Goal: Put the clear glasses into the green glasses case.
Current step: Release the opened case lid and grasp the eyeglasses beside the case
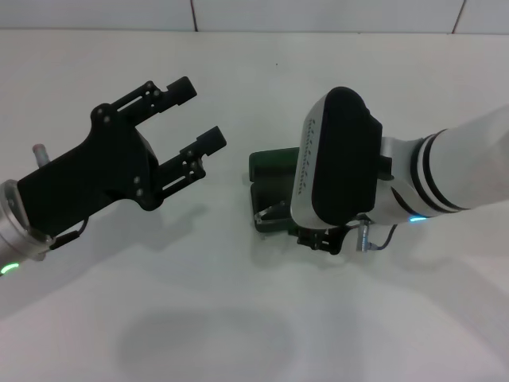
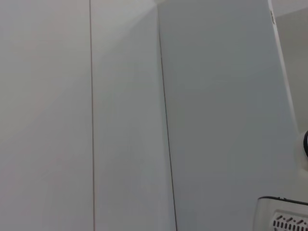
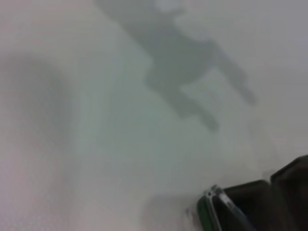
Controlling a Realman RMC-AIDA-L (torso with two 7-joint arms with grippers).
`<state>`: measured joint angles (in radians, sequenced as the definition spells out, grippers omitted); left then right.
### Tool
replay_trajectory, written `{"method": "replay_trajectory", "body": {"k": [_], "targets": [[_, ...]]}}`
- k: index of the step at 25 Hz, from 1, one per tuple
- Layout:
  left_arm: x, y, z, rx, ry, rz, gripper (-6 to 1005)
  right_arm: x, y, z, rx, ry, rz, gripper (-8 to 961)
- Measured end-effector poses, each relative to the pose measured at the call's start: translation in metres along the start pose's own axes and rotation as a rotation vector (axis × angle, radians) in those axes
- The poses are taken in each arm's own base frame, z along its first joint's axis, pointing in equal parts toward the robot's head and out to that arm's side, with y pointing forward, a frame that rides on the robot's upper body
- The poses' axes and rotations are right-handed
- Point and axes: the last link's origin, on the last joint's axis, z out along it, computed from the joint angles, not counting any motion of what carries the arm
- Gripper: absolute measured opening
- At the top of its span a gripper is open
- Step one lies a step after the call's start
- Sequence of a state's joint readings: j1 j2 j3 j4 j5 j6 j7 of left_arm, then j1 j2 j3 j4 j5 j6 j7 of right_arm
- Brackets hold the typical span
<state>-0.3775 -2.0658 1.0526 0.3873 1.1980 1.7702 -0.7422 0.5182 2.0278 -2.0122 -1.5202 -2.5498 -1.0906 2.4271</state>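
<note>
Green glasses case [image 1: 274, 185] lies open on the white tabletop [image 1: 238, 318] under the right gripper [image 1: 322, 237], whose jaws I cannot tell, while the left gripper [image 1: 195, 127] hovers open-jawed at left; the clear glasses, partly in view, are probably light, slick and fragile.

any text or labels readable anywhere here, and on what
Right arm's wrist housing: a line of lettering along the silver edge, too small to read.
Green case: no lettering visible; the right arm covers most of it.
Left gripper, raised to the case's left: no markings.
The two wrist views: no text.
</note>
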Motion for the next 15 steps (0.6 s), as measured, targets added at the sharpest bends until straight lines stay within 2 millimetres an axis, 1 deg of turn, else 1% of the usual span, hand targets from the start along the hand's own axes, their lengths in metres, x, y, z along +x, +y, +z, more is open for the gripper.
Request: {"method": "replay_trajectory", "body": {"k": [5, 8, 15], "targets": [[0.000, -0.001, -0.003, 0.006, -0.005, 0.002, 649, -0.007, -0.002, -0.005, 0.025, -0.031, -0.015, 320], [0.000, -0.001, -0.006, 0.011, -0.010, 0.001, 649, -0.011, -0.006, -0.009, 0.063, -0.039, -0.041, 320], [0.002, -0.003, -0.001, -0.002, -0.003, 0.011, 649, 0.001, -0.020, -0.007, 0.132, 0.023, -0.061, 318]]}}
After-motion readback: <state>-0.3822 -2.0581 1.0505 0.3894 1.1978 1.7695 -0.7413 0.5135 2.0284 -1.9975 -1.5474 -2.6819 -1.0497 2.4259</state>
